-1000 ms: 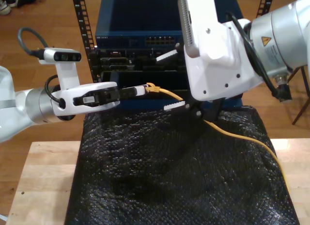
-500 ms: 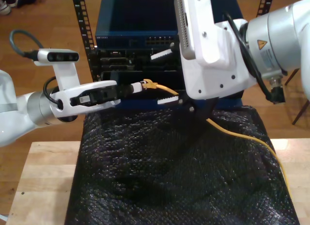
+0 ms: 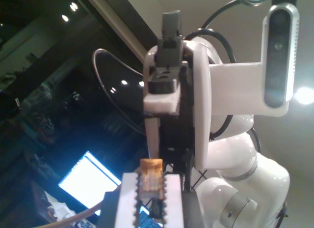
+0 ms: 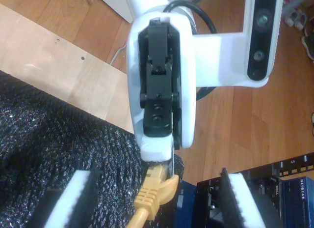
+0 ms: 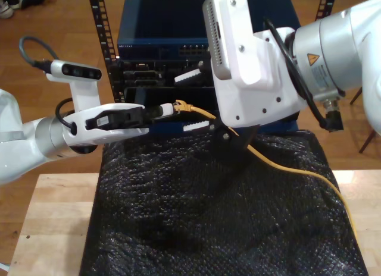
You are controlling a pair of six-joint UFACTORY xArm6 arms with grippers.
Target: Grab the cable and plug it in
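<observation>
The yellow-orange cable (image 5: 280,166) runs from the exterior view's right edge across the black mat up to its plug (image 5: 183,106). My first gripper (image 5: 168,110), on the arm at the exterior view's left, is shut on that plug (image 3: 151,175) and holds it level in front of the rack. My second gripper (image 5: 190,102), on the big arm at the exterior view's right, is open. Its white serrated fingers (image 4: 81,196) stand wide on either side of the plug (image 4: 154,191) without touching it. The first gripper (image 4: 158,149) faces it head-on.
A blue network switch (image 5: 161,41) with a row of ports (image 5: 193,50) sits in the rack behind the grippers. A black bubble-textured mat (image 5: 208,222) covers the wooden table (image 5: 53,228). The second arm's bulky body (image 5: 250,68) hangs over the mat's far edge.
My second gripper has moved toward the exterior view's left, and its open fingers now straddle the plug. My first gripper has stayed nearly still, keeping its hold on the plug.
</observation>
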